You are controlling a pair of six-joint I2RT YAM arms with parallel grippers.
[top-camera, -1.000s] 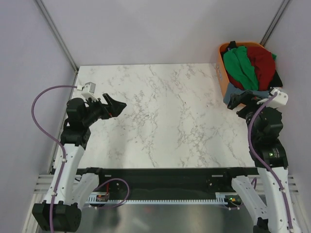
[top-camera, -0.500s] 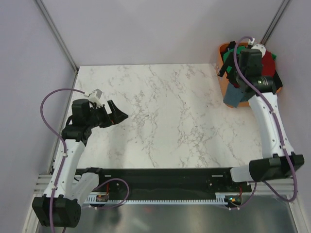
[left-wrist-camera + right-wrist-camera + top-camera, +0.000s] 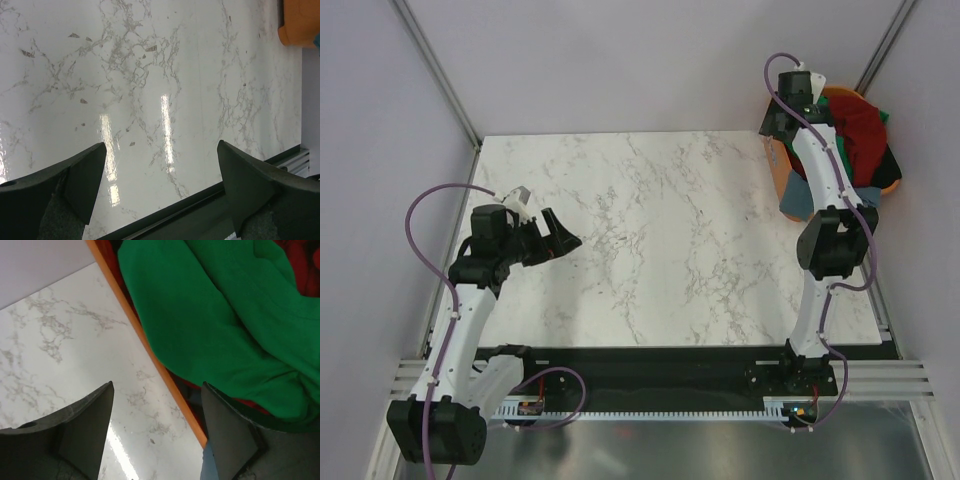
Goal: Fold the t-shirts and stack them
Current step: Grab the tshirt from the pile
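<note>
From above, the crumpled cotton t-shirts (image 3: 855, 130) are lying in the orange plastic basket (image 3: 777, 172) at the marbled white desk's (image 3: 650, 240) corner, none folded; at the left wrist the left gripper (image 3: 161, 147) is hanging spread over the desk, at the right the right gripper (image 3: 157, 386) spread, empty, beside the green t-shirt (image 3: 225, 315).

Right arm swung out over the basket
The right gripper (image 3: 157, 390) has left the near end of the orange basket (image 3: 150, 357) and now hangs, jaws apart, above its far left rim beside the green t-shirt (image 3: 225, 315) (which the arm now mostly hides from above); the left gripper (image 3: 560, 232) has edged slightly towards the bases
</note>
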